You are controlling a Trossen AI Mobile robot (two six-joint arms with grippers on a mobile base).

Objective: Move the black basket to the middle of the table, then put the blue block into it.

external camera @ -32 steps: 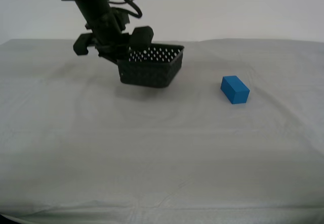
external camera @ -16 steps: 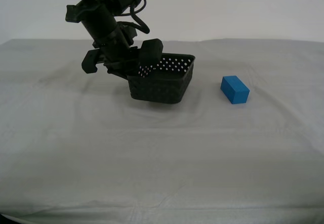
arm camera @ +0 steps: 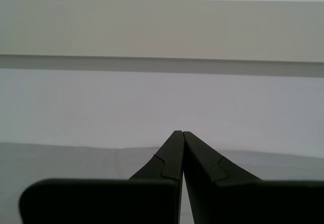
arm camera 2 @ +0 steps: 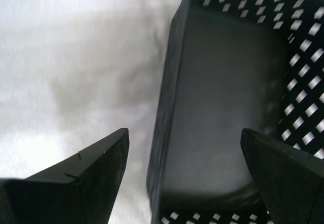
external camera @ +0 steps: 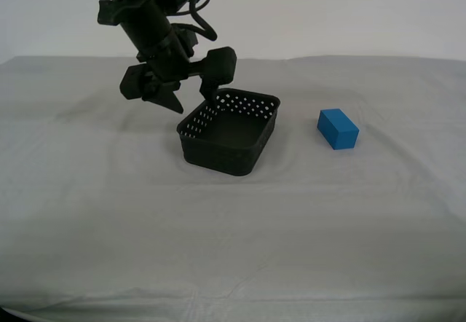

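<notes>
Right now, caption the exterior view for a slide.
My second gripper open over the basket rim; block waits nearby.

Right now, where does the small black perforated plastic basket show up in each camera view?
Exterior view: the black perforated plastic basket sits on the grey-white cloth table, near centre, under my open second gripper.
Second wrist view: its rim and inside lie between the fingertips.
First wrist view: not in it.
Shared landmark: the cloth.

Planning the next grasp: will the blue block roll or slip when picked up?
The blue block probably won't roll, since it rests on a flat face on the table. Its plain smooth faces might slip somewhat. It looks rigid and likely light.
</notes>
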